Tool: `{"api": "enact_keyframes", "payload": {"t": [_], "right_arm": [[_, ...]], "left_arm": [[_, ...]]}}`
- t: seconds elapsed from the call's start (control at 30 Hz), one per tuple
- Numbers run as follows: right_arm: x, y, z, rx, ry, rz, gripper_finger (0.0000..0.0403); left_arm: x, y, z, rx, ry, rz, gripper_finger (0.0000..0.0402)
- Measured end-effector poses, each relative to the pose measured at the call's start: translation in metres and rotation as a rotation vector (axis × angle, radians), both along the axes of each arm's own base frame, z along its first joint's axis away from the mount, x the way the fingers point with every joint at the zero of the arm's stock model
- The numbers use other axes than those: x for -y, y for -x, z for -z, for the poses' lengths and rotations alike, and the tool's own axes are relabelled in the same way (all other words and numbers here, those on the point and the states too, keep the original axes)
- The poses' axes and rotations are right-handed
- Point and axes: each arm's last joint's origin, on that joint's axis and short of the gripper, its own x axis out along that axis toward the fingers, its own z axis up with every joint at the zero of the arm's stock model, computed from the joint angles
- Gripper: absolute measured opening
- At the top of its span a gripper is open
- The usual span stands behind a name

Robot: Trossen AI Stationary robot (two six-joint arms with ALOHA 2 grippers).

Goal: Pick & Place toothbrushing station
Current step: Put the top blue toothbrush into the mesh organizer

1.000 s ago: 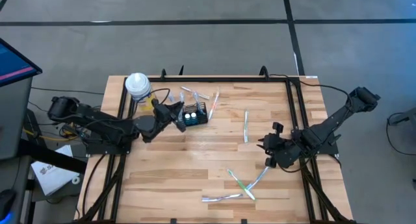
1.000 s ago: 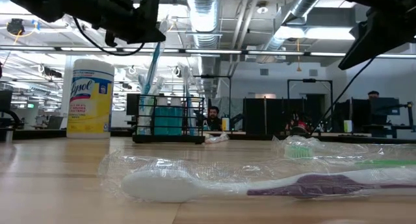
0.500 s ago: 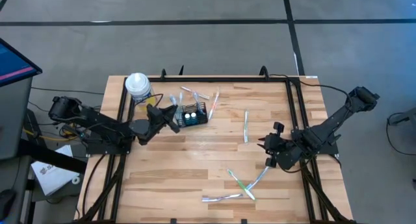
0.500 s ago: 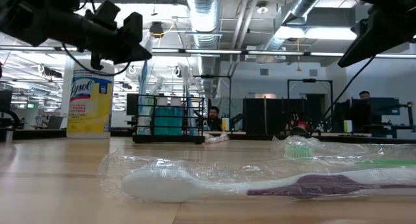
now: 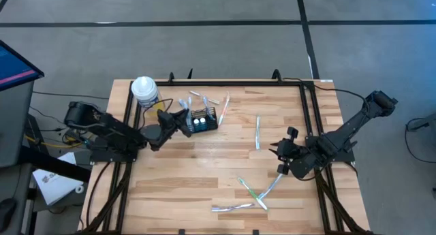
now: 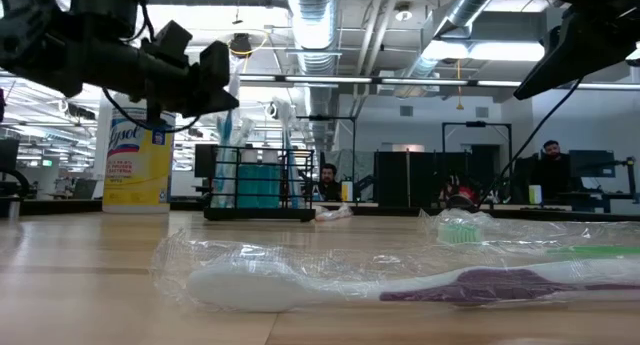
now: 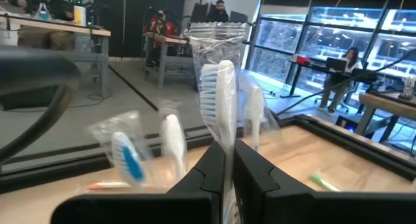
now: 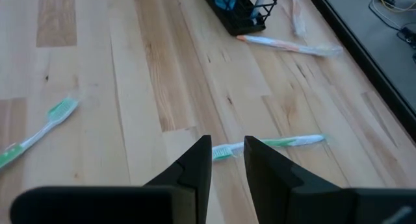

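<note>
Between the dark fingers of the left pincer point(image 7: 224, 175) stands a wrapped white toothbrush point(image 7: 218, 94), clamped by its handle with the bristle head upright, a grip only the left wrist view makes plain; from above, that pincer point(image 5: 182, 119) reads merely as a dark shape just beside the toothbrushing station point(image 5: 204, 119), on its left. The overhead view places the station near the far edge of the bench point(image 5: 204, 167), left of centre, a small black wire-mesh caddy with two small white-capped blue-green bottles inside and wrapped brushes lying close around it. From bench height the same caddy point(image 6: 260, 185) shows as an open black grid of thin wires, blue contents visible through it, with a yellow canister point(image 6: 135, 165) to one side and a clear-wrapped white and purple toothbrush point(image 6: 400, 280) large in the foreground. The right pincer point(image 5: 283, 160) hovers well apart, toward the right side of the bench; its own wrist view shows the fingers point(image 8: 195, 165) slightly parted and holding nothing, above a green toothbrush point(image 8: 270, 145) lying on the wood.
</note>
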Motion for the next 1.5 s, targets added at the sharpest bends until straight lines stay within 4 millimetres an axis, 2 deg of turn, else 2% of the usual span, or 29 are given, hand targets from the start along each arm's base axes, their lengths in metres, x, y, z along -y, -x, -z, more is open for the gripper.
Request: {"api": "enact_keyframes", "payload": {"t": [0.27, 0.77, 1.0, 1.23, 1.5], "right_arm": [[0.0, 0.0, 0.0, -0.004, 0.003, 0.0, 0.0082], [0.0, -0.001, 0.003, -0.006, 0.001, 0.012, 0.0082], [0.0, -0.001, 0.003, -0.006, 0.001, 0.013, 0.0082], [0.0, -0.001, 0.003, -0.007, 0.001, 0.013, 0.0082], [0.0, -0.001, 0.003, -0.007, 0.001, 0.013, 0.0082]], "left_arm": [[0.0, -0.005, 0.01, -0.001, -0.005, -0.002, 0.0006], [0.001, -0.006, 0.012, -0.015, -0.006, 0.023, 0.0008], [0.001, -0.008, 0.023, -0.038, 0.014, 0.023, 0.0009], [0.001, -0.008, 0.023, -0.037, 0.017, 0.022, 0.0012], [0.002, -0.008, 0.025, -0.046, 0.017, 0.034, 0.0048]]}}
